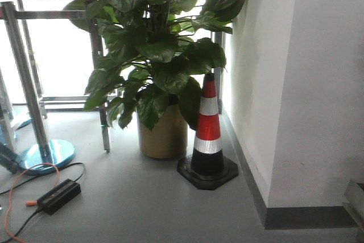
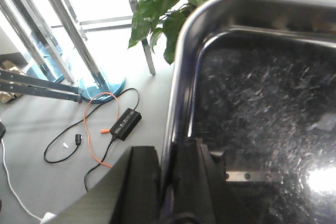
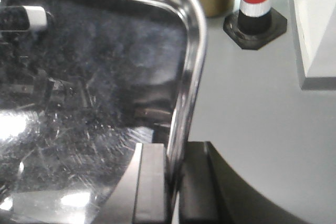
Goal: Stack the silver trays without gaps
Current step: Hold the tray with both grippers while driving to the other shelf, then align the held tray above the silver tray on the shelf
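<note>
Aloft above the floor point(image 2: 31, 124), silver tray point(image 2: 262, 103) clamped by its left rim in the left gripper point(image 2: 169, 182) and by its right rim in the right gripper point(image 3: 176, 177). Probably stiff, light, slippery steel; best held level by both rims.

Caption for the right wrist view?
Right end effector grips the tray by its rim; cone stands on grey floor beyond.

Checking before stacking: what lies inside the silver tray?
The silver tray shows bare, scratched steel with reflections only. Its middle lies outside both wrist views; its underside is hidden.
</note>
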